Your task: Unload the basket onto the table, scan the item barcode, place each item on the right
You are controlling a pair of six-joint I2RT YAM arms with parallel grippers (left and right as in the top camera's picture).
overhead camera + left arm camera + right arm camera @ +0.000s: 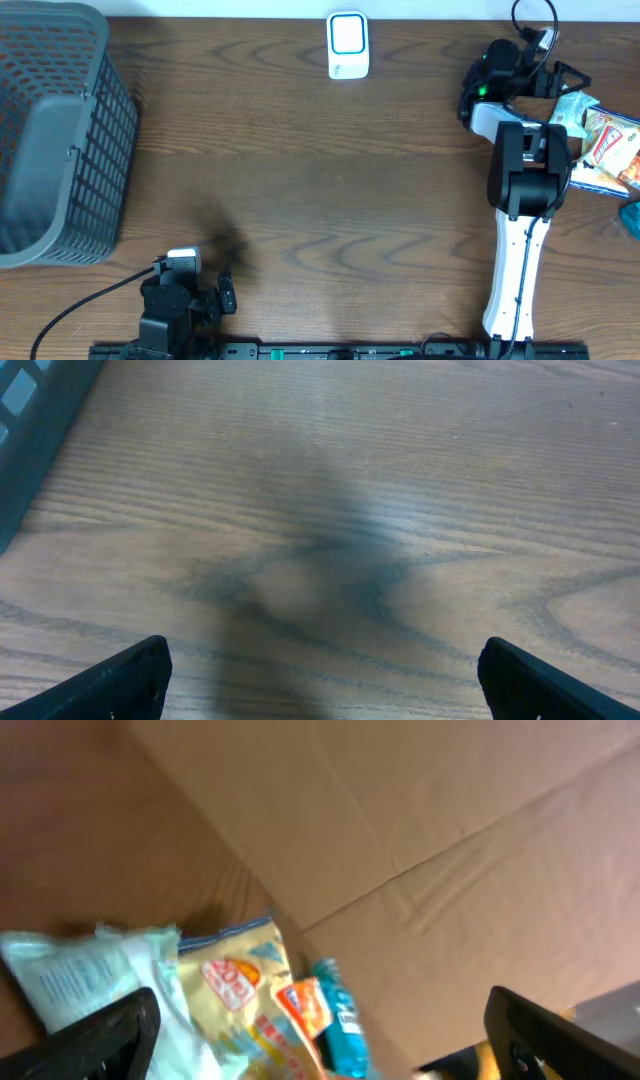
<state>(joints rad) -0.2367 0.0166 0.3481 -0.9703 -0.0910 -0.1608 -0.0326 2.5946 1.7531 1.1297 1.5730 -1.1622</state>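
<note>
Overhead view: snack packets (600, 140) lie heaped well right of the scanner (347, 45), at the tabletop (320, 180) edge, partly under the right arm (528, 170).

Left wrist view: left fingers (110, 685) spread apart, empty, over bare wood.

Right wrist view: right fingers (100, 1040) wide apart, holding nothing, above the packets.

Risk: overlapping packets invite a double pick or a nudge off the edge. A barcode facing away from the scanner will not read.

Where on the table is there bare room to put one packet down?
The wide middle of the table is bare, between the basket, the white scanner and the right arm. The right edge is crowded with packets.
</note>
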